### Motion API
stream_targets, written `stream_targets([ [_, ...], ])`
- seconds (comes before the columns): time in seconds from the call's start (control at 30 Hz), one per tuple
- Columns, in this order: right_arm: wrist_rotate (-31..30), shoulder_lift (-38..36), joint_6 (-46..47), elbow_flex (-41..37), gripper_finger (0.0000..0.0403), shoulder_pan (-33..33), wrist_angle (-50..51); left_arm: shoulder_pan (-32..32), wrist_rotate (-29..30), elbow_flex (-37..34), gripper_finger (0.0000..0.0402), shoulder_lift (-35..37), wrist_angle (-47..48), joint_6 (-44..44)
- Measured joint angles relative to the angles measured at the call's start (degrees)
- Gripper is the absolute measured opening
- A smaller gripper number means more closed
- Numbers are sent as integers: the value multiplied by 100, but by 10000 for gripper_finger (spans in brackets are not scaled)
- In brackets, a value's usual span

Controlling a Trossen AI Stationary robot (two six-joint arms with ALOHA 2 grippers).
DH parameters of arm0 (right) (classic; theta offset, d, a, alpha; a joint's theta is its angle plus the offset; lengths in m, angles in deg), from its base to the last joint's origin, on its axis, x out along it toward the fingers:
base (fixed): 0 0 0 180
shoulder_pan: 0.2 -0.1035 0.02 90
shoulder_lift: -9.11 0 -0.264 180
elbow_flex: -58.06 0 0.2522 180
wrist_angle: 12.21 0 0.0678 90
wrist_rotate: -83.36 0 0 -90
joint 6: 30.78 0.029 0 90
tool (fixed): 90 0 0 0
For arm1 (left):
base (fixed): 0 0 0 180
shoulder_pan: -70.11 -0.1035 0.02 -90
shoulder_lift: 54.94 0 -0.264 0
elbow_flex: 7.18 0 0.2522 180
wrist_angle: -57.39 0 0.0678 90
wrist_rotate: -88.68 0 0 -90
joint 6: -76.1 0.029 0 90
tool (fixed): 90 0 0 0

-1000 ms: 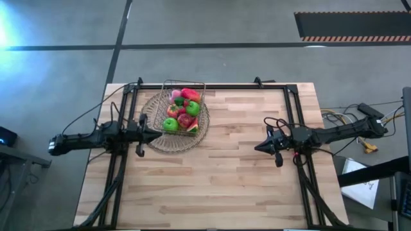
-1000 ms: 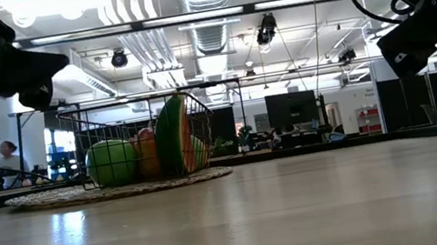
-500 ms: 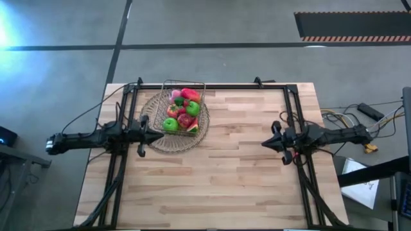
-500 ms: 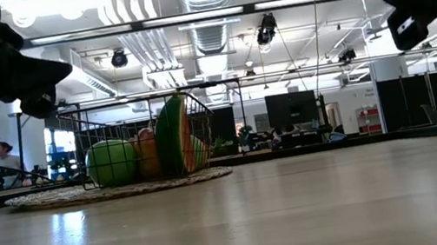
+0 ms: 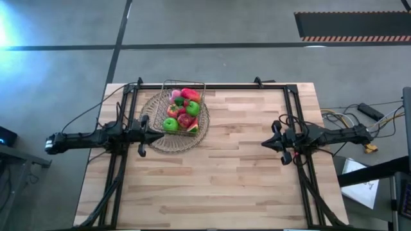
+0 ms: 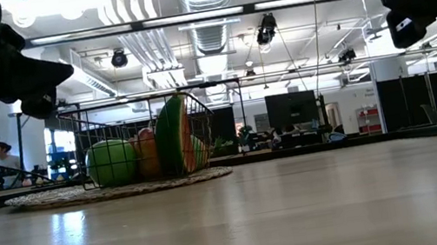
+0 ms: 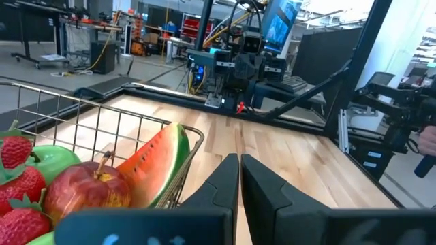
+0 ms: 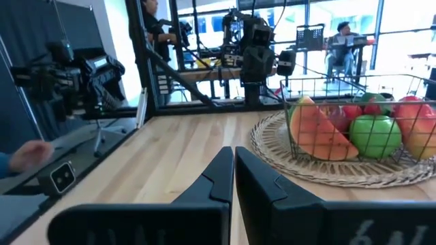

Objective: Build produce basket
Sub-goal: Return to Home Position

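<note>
Progress: we are judging the filling done, since no produce (image 5: 183, 110) is lying loose on the table (image 5: 231, 186); only parking the arms seems left.
Left gripper (image 5: 156, 135): we are seeing it hovering over the left edge of the woven mat (image 5: 160, 146), fingers pressed together, holding nothing.
Basket (image 5: 184, 82): it is sitting on that mat, in the table's left half, a see-through wire grid.
Produce: green apples, a red apple, strawberries and a watermelon slice are crowding inside.
Right gripper (image 5: 264, 144): it is hovering well apart, fingers together, empty.
</note>
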Motion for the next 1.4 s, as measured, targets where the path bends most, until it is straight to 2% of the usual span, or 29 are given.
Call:
stream_targets([
  [0.3, -337, 114, -322, 2, 8, 2, 10, 0, 4, 0, 0, -39, -1, 2],
  [1.4, -379, 201, -321, 2, 8, 0, -7, 0, 7, 0, 0, -175, 2, 4],
])
